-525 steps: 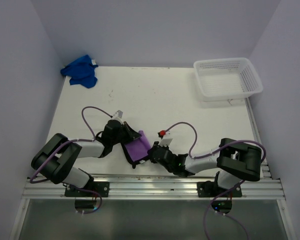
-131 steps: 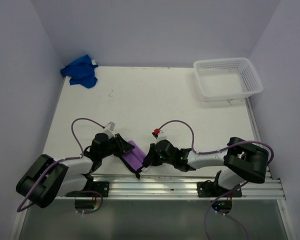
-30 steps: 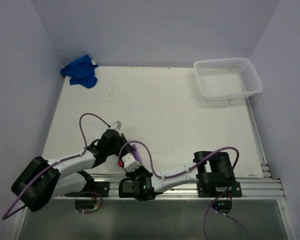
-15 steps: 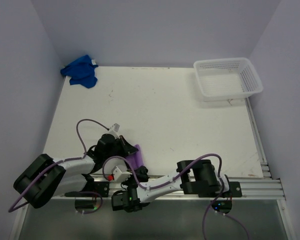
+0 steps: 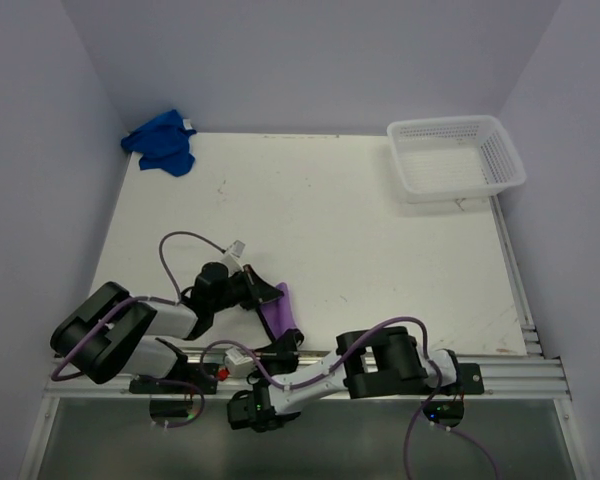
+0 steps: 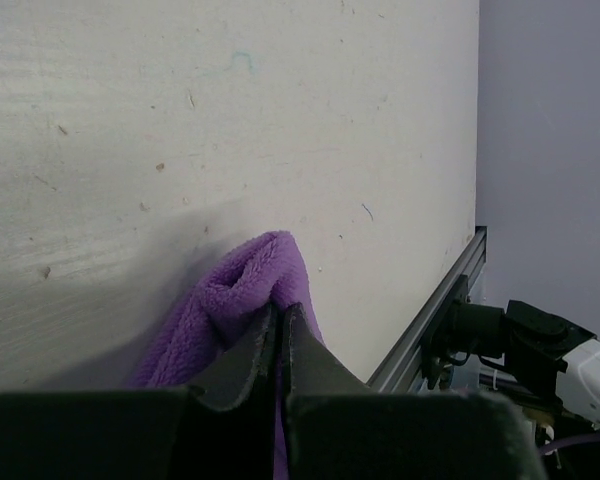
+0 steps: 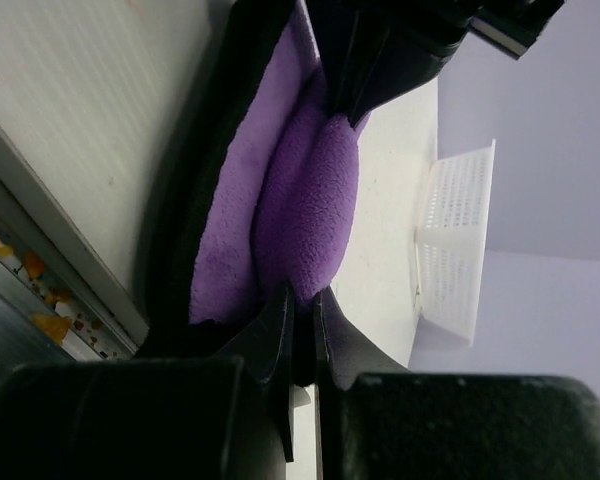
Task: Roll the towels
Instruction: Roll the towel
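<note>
The purple towel (image 5: 278, 312) lies bunched into a narrow folded strip near the table's front edge, between both grippers. My left gripper (image 5: 267, 294) is shut on its far end; in the left wrist view the fingertips (image 6: 280, 312) pinch a fold of the purple towel (image 6: 230, 300). My right gripper (image 5: 288, 344) is shut on the near end, and the right wrist view shows the purple towel (image 7: 305, 200) rolled thick just beyond the closed gripper (image 7: 304, 297). The blue towel (image 5: 161, 143) sits crumpled in the far left corner, untouched.
A white mesh basket (image 5: 456, 157) stands at the far right corner, also seen in the right wrist view as the basket (image 7: 458, 250). The metal rail (image 5: 520, 372) runs along the table's front edge. My right arm folds low over the rail, its forearm hanging below the edge.
The right arm's wrist has swung further left and down past the front rail. The left gripper has shifted slightly toward the front edge, and the purple towel has been drawn into a tighter strip.
</note>
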### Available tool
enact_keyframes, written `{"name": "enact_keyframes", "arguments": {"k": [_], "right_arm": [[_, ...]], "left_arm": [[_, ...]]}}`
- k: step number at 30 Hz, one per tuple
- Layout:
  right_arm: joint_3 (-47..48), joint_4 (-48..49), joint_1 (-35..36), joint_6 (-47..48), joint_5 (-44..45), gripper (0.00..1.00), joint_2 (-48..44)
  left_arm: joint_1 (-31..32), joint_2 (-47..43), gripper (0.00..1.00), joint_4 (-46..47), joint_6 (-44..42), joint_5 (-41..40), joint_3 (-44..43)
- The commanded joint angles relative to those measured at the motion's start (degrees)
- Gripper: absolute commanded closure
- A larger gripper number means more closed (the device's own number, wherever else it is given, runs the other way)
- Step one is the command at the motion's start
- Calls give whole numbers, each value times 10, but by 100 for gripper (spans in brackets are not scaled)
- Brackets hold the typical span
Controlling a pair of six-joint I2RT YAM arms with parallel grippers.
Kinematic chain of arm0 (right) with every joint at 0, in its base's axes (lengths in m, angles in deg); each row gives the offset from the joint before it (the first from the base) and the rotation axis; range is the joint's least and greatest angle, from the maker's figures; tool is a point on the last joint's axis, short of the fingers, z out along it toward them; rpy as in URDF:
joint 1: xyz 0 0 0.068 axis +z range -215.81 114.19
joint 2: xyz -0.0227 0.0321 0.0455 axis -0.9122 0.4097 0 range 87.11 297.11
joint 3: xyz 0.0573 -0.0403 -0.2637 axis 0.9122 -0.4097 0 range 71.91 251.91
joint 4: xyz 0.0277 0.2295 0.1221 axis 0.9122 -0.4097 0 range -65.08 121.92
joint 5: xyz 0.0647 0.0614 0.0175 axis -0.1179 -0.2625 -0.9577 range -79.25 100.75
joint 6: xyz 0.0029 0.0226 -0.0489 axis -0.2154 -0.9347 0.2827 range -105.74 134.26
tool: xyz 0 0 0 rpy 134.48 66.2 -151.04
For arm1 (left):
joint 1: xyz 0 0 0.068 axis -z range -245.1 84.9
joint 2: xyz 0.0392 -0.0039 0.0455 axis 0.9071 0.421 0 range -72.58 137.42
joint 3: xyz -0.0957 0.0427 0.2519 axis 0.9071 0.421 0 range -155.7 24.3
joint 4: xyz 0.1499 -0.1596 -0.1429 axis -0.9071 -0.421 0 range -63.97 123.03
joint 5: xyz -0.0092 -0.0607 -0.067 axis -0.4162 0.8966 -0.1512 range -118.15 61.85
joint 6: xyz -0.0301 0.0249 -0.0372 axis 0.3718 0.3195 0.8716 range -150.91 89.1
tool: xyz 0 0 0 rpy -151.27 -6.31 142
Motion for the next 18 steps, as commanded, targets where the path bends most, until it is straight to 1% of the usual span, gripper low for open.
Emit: {"name": "enact_keyframes", "arguments": {"k": [1,8,10,14,18], "right_arm": [[-21,39,30,27,-15,100,-34],[-31,54,34,17,-38,100,-40],[-31,58,36,16,-51,100,-43],[-51,98,35,4,-91,100,-62],[-85,134,35,-19,-134,96,-99]], "left_arm": [[-20,6,100,76,-32,-64,-8],[-20,0,100,88,-21,-79,60],[-20,-5,100,60,-24,-85,64],[-20,-17,100,23,-27,-114,68],[-20,-8,100,-8,-27,-133,60]]}}
